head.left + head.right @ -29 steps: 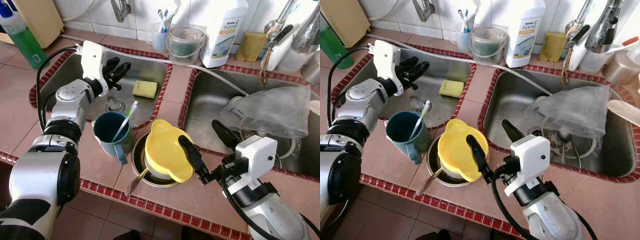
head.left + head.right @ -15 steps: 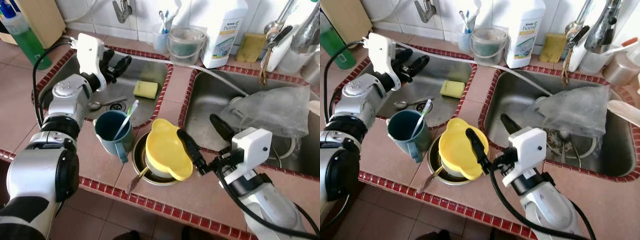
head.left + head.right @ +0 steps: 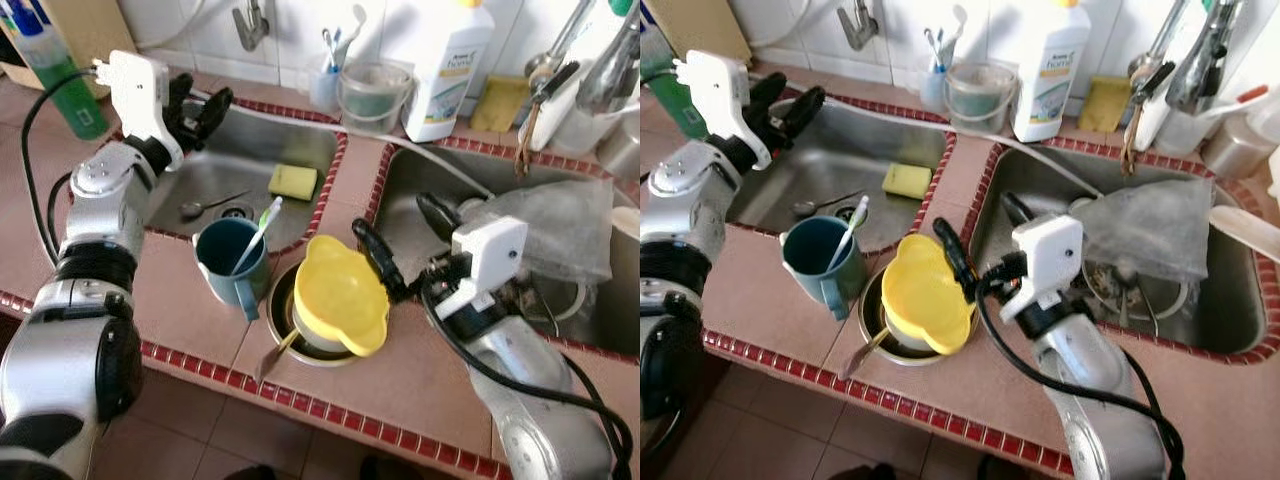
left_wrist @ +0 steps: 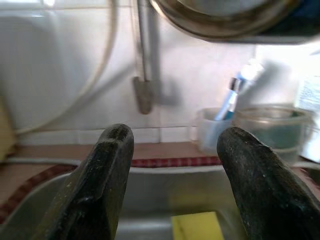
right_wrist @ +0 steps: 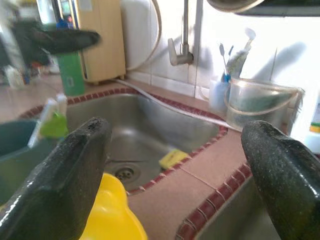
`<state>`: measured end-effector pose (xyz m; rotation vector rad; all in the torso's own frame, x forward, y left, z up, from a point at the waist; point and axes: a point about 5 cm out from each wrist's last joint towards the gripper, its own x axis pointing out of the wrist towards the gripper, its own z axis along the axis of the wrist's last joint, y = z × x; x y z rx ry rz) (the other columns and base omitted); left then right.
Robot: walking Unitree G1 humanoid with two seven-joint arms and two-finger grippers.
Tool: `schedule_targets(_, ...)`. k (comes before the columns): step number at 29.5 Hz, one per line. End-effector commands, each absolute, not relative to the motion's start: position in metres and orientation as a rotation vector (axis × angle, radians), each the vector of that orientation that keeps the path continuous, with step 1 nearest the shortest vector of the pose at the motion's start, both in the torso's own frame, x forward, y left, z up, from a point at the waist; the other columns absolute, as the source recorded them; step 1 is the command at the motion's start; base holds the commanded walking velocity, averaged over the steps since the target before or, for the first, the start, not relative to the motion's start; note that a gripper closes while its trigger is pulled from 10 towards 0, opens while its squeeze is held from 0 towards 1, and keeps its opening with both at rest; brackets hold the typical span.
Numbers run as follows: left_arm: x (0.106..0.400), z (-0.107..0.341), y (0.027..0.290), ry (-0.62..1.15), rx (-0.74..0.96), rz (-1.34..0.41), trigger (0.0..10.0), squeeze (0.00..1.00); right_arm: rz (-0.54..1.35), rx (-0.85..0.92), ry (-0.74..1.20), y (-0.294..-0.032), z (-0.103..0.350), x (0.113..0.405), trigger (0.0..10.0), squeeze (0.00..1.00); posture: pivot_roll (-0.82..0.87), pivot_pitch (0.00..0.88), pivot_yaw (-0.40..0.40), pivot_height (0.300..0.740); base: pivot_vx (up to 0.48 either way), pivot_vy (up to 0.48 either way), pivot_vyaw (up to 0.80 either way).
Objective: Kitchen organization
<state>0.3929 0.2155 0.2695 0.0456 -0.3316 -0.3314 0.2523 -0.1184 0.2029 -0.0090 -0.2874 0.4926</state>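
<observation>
Now — right claw (image 3: 400,245) beside yellow bowl (image 3: 335,295)

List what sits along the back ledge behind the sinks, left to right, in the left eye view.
Green bottle → tap → toothbrush cup → clear plastic tub → white detergent bottle → yellow sponge.

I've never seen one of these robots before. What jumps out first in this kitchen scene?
A bright yellow plastic bowl sits in a metal pot on the tiled divider between two steel sinks, beside a dark teal mug holding a toothbrush. The open right gripper hangs by the bowl's far edge, while the open left gripper hovers over the left sink, where a yellow sponge lies.
</observation>
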Motion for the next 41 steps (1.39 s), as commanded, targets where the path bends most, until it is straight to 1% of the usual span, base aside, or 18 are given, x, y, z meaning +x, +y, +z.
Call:
schedule_targets(1, 0.387, 0.275, 0.221, -0.360, 0.038, -0.303, 10.0, 0.00, 0.484, -0.015, -0.302, -0.121, 0.203, 0.256, 10.0, 0.00, -0.07, 0.080, 0.024, 0.740, 0.000, 0.000, 0.00)
schedule_targets(6, 0.370, 0.273, 0.224, -0.383, 0.018, -0.253, 10.0, 0.00, 0.462, -0.021, -0.325, -0.123, 0.201, 0.264, 10.0, 0.00, -0.06, 0.065, 0.014, 0.740, 0.000, 0.000, 0.00)
schedule_targets(9, 0.361, 0.269, 0.221, -0.379, -0.017, -0.225, 10.0, 0.00, 0.453, -0.020, -0.336, -0.123, 0.199, 0.267, 10.0, 0.00, -0.05, 0.055, 0.005, 0.740, 0.000, 0.000, 0.00)
schedule_targets(13, 0.350, 0.260, 0.211, -0.358, -0.004, -0.217, 10.0, 0.00, 0.423, -0.020, -0.347, -0.122, 0.198, 0.270, 10.0, 0.00, -0.04, 0.046, -0.004, 0.740, 0.000, 0.000, 0.00)
schedule_targets(15, 0.342, 0.253, 0.203, -0.349, 0.036, -0.190, 10.0, 0.00, 0.388, 0.005, -0.348, -0.123, 0.197, 0.272, 10.0, 0.00, -0.04, 0.040, -0.009, 0.740, 0.000, 0.000, 0.00)
schedule_targets(19, 0.325, 0.242, 0.189, -0.334, 0.013, -0.148, 10.0, 0.00, 0.377, 0.021, -0.350, -0.117, 0.194, 0.274, 10.0, 0.00, -0.03, 0.029, -0.016, 0.740, 0.000, 0.000, 0.00)
schedule_targets(21, 0.322, 0.240, 0.187, -0.338, 0.020, -0.150, 10.0, 0.00, 0.377, 0.022, -0.350, -0.116, 0.193, 0.275, 10.0, 0.00, -0.03, 0.028, -0.017, 0.740, 0.000, 0.000, 0.00)
schedule_targets(22, 0.313, 0.235, 0.181, -0.336, 0.026, -0.161, 10.0, 0.00, 0.380, 0.024, -0.352, -0.114, 0.192, 0.275, 10.0, 0.00, -0.02, 0.027, -0.022, 0.740, 0.000, 0.000, 0.00)
schedule_targets(26, 0.300, 0.228, 0.174, -0.317, 0.005, -0.158, 10.0, 0.00, 0.380, 0.026, -0.349, -0.113, 0.189, 0.276, 10.0, 0.00, -0.02, 0.027, -0.028, 0.740, 0.000, 0.000, 0.00)
schedule_targets(36, 0.284, 0.223, 0.167, -0.304, 0.023, -0.209, 10.0, 0.00, 0.387, 0.015, -0.333, -0.115, 0.182, 0.277, 10.0, 0.00, -0.01, 0.035, -0.036, 0.740, 0.000, 0.000, 0.00)
schedule_targets(41, 0.275, 0.218, 0.157, -0.274, 0.032, -0.269, 10.0, 0.00, 0.419, 0.022, -0.318, -0.112, 0.179, 0.275, 10.0, 0.00, -0.01, 0.043, -0.039, 0.740, 0.000, 0.000, 0.00)
